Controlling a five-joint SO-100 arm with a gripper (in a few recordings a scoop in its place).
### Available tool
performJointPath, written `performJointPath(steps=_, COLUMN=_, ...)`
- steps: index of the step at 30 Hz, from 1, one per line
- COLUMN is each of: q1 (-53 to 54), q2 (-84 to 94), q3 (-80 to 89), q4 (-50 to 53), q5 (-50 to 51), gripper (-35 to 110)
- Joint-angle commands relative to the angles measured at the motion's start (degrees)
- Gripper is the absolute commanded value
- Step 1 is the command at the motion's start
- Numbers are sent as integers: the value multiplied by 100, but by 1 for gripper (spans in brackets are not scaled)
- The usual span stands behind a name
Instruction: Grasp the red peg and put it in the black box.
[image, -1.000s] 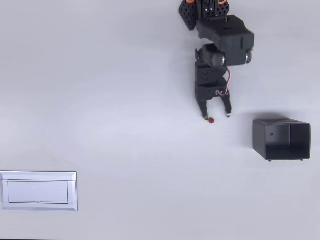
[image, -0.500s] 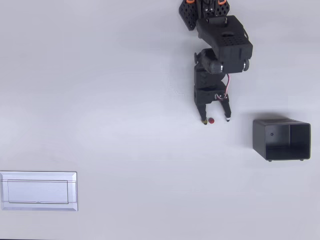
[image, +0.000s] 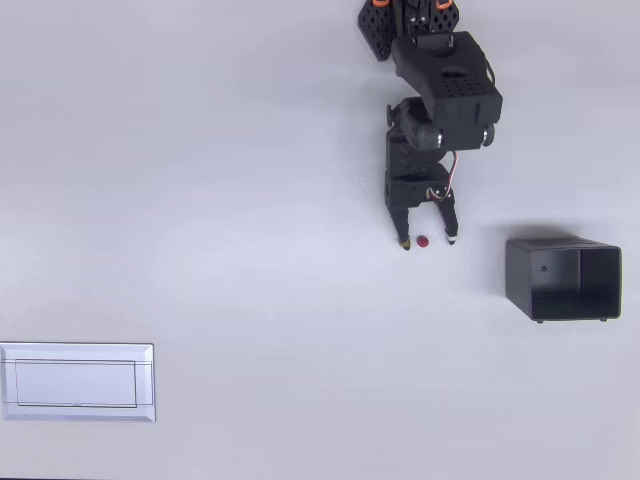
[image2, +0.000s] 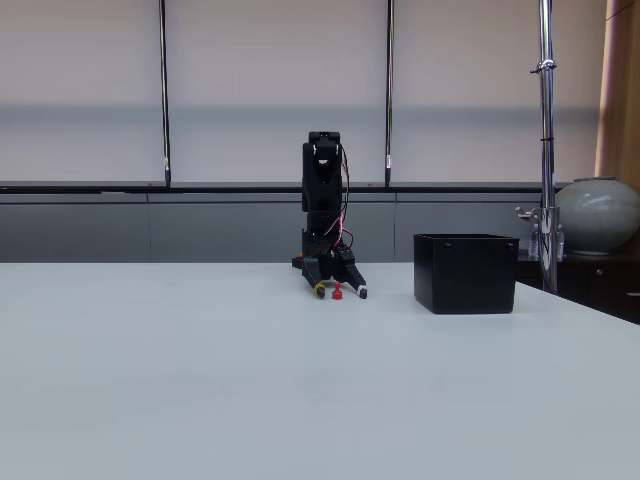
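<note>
Red peg (image: 423, 241) now sits squarely between our claw's (image: 427, 241) spread fingers, which have shifted over to centre on it, so we judge a squeeze comes next; the peg rests on the table (image: 250, 200); the black box (image: 563, 279) lies right of the claw, bare table between.

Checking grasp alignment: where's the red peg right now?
In the overhead view the red peg sits on the table between the open claw fingertips, left of the black box; the fixed view shows the same.
</note>
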Motion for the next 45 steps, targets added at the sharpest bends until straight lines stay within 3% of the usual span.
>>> performJointPath(steps=1, q1=18, q2=53, q3=97, q4=-158, q5=-70, gripper=27)
performJointPath(steps=24, q1=-44, q2=-44, q3=158, q4=18, q5=-466, gripper=23)
performJointPath(steps=39, q1=-35, q2=-202, q3=141, q4=193, q5=-545, gripper=2)
performJointPath(steps=45, q1=-26, q2=-721, q3=70, q4=914, q5=-536, gripper=0)
